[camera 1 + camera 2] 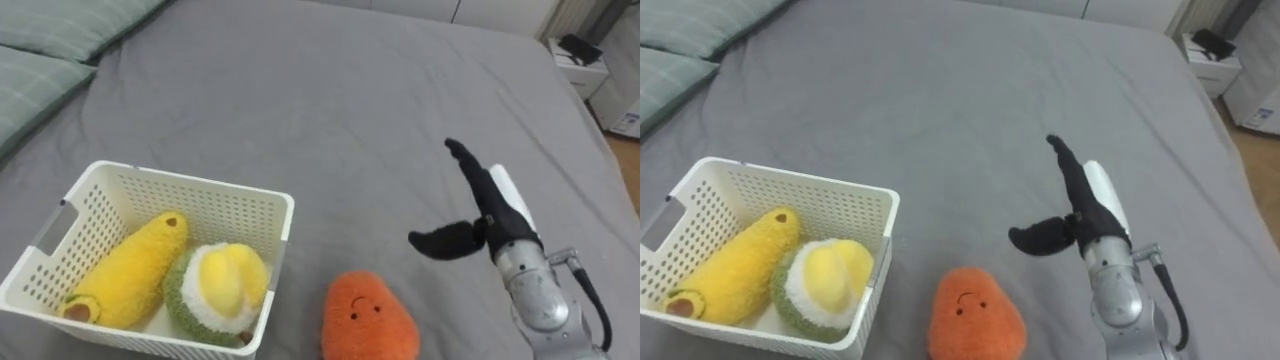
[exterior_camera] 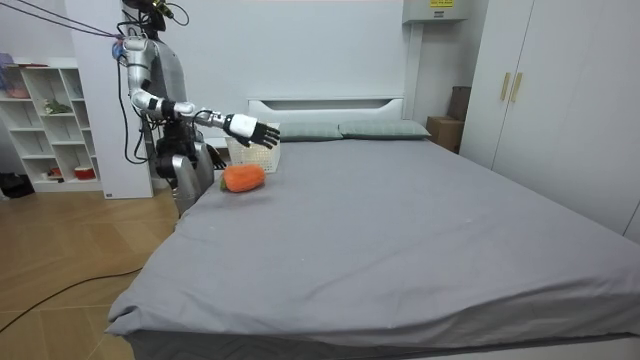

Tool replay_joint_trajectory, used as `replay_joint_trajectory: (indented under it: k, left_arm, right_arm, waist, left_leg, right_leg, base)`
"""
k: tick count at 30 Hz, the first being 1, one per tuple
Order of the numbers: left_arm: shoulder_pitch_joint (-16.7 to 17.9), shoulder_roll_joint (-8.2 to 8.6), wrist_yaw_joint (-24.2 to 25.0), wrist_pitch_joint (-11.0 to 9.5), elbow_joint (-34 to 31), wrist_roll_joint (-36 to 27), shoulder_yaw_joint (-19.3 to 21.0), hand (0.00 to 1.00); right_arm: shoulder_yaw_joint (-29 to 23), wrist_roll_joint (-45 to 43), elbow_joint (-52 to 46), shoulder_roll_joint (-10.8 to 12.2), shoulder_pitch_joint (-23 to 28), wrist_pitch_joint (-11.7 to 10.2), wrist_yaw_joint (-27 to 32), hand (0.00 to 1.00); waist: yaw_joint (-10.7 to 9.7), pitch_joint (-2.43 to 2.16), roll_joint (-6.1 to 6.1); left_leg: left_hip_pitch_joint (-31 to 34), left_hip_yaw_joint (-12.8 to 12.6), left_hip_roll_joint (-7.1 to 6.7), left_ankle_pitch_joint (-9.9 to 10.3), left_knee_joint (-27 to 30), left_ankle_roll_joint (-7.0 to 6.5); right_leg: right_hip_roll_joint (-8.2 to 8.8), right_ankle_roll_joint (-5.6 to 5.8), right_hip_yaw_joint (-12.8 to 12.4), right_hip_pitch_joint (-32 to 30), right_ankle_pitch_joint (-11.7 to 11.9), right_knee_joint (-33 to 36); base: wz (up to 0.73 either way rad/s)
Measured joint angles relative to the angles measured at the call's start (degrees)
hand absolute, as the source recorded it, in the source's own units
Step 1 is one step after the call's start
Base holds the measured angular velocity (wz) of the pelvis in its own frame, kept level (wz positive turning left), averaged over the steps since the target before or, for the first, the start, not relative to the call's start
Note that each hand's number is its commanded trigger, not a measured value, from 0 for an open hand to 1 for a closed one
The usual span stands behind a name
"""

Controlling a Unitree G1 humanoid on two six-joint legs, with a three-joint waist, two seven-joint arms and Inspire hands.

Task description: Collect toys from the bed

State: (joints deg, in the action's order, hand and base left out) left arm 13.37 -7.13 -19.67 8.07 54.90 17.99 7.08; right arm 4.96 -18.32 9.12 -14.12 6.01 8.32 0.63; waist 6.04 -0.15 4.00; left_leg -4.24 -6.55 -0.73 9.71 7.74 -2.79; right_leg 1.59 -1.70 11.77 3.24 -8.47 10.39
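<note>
An orange plush toy with a small face (image 1: 367,317) (image 1: 974,317) (image 2: 243,178) lies on the grey bed near its front edge. To its left stands a white lattice basket (image 1: 262,203) (image 1: 872,196) (image 2: 262,155) holding a yellow plush (image 1: 135,269) (image 1: 738,264) and a green-and-yellow round plush (image 1: 222,288) (image 1: 829,284). My right hand (image 1: 478,212) (image 1: 1074,206) (image 2: 257,131) hovers open above the bed, right of the orange toy, fingers straight and thumb spread, holding nothing.
Green pillows (image 1: 45,55) (image 1: 680,45) lie at the far left of the bed. A white nightstand (image 1: 578,68) (image 1: 1212,70) stands beyond the bed's far right corner. I stand at the bedside near a white shelf (image 2: 45,125).
</note>
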Motion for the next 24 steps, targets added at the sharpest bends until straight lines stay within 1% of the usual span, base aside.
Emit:
replay_joint_trajectory:
  k: [1,4,7,9,11,12,14,16,17,18,19,20,21,22,23,24]
  left_arm:
    - [0.0,-0.02,0.0,0.0,0.0,0.0,0.0,0.0]
    - [0.0,-0.02,0.0,0.1,0.0,0.0,0.0,0.0]
    - [0.0,-0.08,0.0,0.1,0.0,-0.5,-0.2,0.0]
    - [0.0,-0.05,0.0,0.1,-0.1,-0.5,-0.7,0.0]
    - [0.2,-0.05,0.0,0.2,-0.5,-0.5,-1.2,0.0]
    - [0.3,0.03,0.0,0.2,-1.1,-0.5,-1.6,0.0]
    - [0.1,0.31,0.0,0.2,-1.8,-0.5,-1.6,0.0]
    - [-0.2,0.96,0.0,0.1,-2.0,-0.5,-1.6,0.0]
    - [-0.4,1.07,0.0,0.1,-2.0,-0.5,-1.7,0.0]
    - [-0.6,1.21,0.1,0.1,-2.0,-0.5,-1.8,0.0]
    - [-1.0,1.36,0.2,0.0,-2.0,-0.5,-1.8,0.0]
    - [-1.1,1.38,0.2,0.0,-2.0,-0.5,-1.9,0.0]
    - [-1.0,1.37,0.2,0.1,-1.9,-0.5,-2.4,0.0]
    - [-0.9,1.37,0.1,0.0,-1.9,-0.5,-2.9,0.0]
    - [-0.9,1.42,0.1,0.0,-1.9,-0.5,-3.0,0.0]
    - [-0.9,1.44,0.1,0.0,-1.9,-0.6,-3.4,0.0]
  right_arm:
    - [0.0,0.0,1.6,0.1,0.7,0.1,-0.2,0.0]
    - [0.0,-0.2,1.9,0.5,2.1,0.5,-1.8,0.0]
    - [0.8,-0.2,4.7,0.7,1.9,0.2,-2.8,0.0]
    - [1.9,-0.1,7.0,0.8,2.0,0.5,-3.5,0.0]
    - [3.4,-0.9,8.6,1.5,2.0,0.5,-4.8,0.0]
    - [4.5,-2.3,8.8,2.1,2.1,0.8,-5.6,0.0]
    - [6.7,-4.4,8.7,2.9,2.0,1.1,-6.8,0.0]
    - [8.9,-6.4,9.4,3.9,1.9,1.1,-8.0,0.0]
    - [9.3,-6.7,9.8,4.2,1.8,1.1,-8.4,0.0]
    - [9.6,-6.9,10.8,5.0,1.6,1.1,-9.0,0.0]
    - [9.8,-6.9,11.5,5.7,1.4,1.1,-9.5,0.0]
    - [10.1,-6.9,12.2,5.9,1.0,1.0,-9.6,0.0]
    - [10.9,-6.9,13.9,6.2,0.0,1.0,-9.6,0.12]
    - [11.8,-6.8,15.5,6.2,-0.7,1.1,-9.8,0.67]
    - [12.1,-6.8,15.8,6.3,-0.8,1.1,-10.1,0.9]
    - [12.8,-6.8,16.2,6.3,-0.8,1.1,-10.4,1.0]
  waist:
    - [0.0,0.09,-0.13]
    - [-0.3,0.29,-0.5]
    - [-0.4,0.29,-0.58]
    - [0.1,0.21,-0.48]
    - [0.2,0.17,-0.4]
    - [0.4,-0.04,-0.1]
    - [0.9,-0.07,-0.1]
    - [1.8,0.09,-0.35]
    - [1.9,0.1,-0.36]
    - [2.0,0.23,-0.56]
    - [2.2,0.26,-0.61]
    - [2.2,0.28,-0.65]
    - [2.2,0.34,-0.73]
    - [2.5,0.35,-0.75]
    - [2.7,0.36,-0.77]
    - [3.0,0.37,-0.76]
  left_leg:
    - [0.0,0.0,-0.03,0.0,0.0,-0.04]
    - [0.1,0.0,-0.07,0.0,0.0,-0.05]
    - [0.1,0.3,-0.09,0.0,0.0,-0.03]
    - [0.2,0.4,-0.12,0.0,0.1,-0.03]
    - [0.6,0.5,-0.11,0.0,0.1,-0.03]
    - [0.9,0.6,-0.11,0.0,0.1,-0.02]
    - [1.2,0.8,-0.11,0.0,0.1,-0.02]
    - [1.5,1.2,-0.13,0.1,0.1,-0.05]
    - [1.6,1.3,-0.13,0.1,0.1,-0.06]
    - [1.6,1.7,-0.15,0.1,0.1,-0.06]
    - [1.7,1.9,-0.15,0.1,0.1,-0.06]
    - [1.6,1.9,-0.15,0.1,0.0,-0.06]
    - [1.6,1.9,-0.16,0.1,0.0,-0.06]
    - [1.6,2.0,-0.18,0.1,0.0,-0.07]
    - [1.6,2.0,-0.18,0.1,0.0,-0.07]
    - [1.7,2.0,-0.19,0.1,0.0,-0.06]
  right_leg:
    - [0.04,0.04,0.0,0.0,0.0,0.0]
    - [0.03,0.07,-0.1,0.0,0.0,-0.3]
    - [-0.09,0.19,0.0,0.4,0.0,-1.0]
    - [-0.11,0.25,0.2,0.5,0.0,-1.5]
    - [-0.1,0.27,0.6,0.4,0.0,-1.8]
    - [-0.06,0.27,0.9,0.2,0.0,-1.8]
    - [-0.04,0.27,1.2,-0.1,0.0,-1.8]
    - [0.01,0.27,1.8,-0.3,0.0,-1.8]
    - [0.03,0.28,2.1,-0.2,0.0,-1.8]
    - [0.05,0.28,2.5,-0.2,0.0,-1.8]
    - [0.05,0.28,2.7,-0.2,0.0,-1.8]
    - [0.05,0.28,2.7,-0.2,0.0,-1.8]
    - [0.05,0.28,2.7,-0.1,0.0,-1.8]
    - [0.07,0.29,2.7,-0.2,0.0,-1.7]
    - [0.07,0.28,2.7,-0.2,0.0,-1.7]
    - [0.08,0.28,2.7,-0.3,0.0,-1.7]
  base:
    - [0.0]
    - [0.0]
    - [0.07]
    - [0.08]
    - [0.07]
    - [0.07]
    - [0.06]
    - [0.09]
    - [0.13]
    - [0.13]
    - [0.1]
    - [0.03]
    - [0.0]
    - [0.0]
    - [0.0]
    - [0.0]
